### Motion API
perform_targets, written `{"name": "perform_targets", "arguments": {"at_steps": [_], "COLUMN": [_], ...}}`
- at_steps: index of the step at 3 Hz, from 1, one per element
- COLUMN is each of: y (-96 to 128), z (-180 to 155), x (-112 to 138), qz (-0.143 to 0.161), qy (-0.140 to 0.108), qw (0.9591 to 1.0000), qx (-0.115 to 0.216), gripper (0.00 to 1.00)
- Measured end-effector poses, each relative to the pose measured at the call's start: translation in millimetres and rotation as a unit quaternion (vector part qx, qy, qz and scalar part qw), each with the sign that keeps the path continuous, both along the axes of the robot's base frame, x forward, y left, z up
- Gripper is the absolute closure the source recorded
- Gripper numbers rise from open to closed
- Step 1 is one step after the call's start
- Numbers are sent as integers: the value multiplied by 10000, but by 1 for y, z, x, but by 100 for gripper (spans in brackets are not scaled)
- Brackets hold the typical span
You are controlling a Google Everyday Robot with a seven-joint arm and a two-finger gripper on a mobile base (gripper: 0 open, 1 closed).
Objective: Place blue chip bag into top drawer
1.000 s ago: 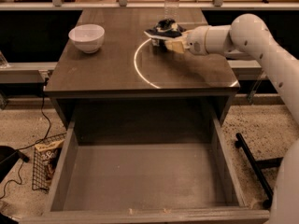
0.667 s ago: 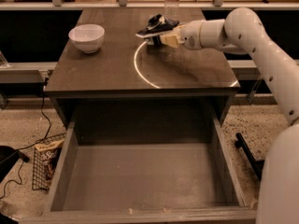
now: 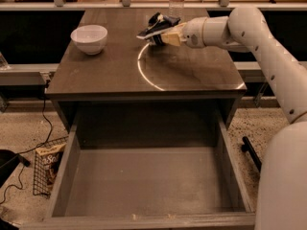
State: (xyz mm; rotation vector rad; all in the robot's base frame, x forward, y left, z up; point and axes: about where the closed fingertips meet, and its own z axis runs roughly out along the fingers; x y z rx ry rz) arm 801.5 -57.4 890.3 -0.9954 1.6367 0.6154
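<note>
Over rear of cabinet top (image 3: 192,75), gripper (image 3: 164,33) clamps blue chip bag (image 3: 156,26) btwn fingertips.

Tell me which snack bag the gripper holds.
The dark blue chip bag, in the gripper over the tabletop; the brown bag sits in the floor basket.

blue chip bag (image 3: 157,24): small, dark navy foil with white markings, crumpled and tilted. Pinched at its lower edge by the gripper (image 3: 162,35), over the rear middle of the cabinet top (image 3: 105,75); looks lifted off the surface. top drawer (image 3: 148,181): pulled out under that top, grey-brown, wide, deep, thick side walls, flat bottom in full view.
</note>
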Motion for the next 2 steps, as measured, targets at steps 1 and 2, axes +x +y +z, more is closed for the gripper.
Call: {"name": "perform_targets", "arguments": {"at_steps": [1, 2], "y": [7, 16], "z": [33, 78], "x": [8, 10], "qz": [123, 245], "qy": [-84, -231], "qw": [9992, 9949], "qx": [-368, -950], "gripper": [100, 100]}}
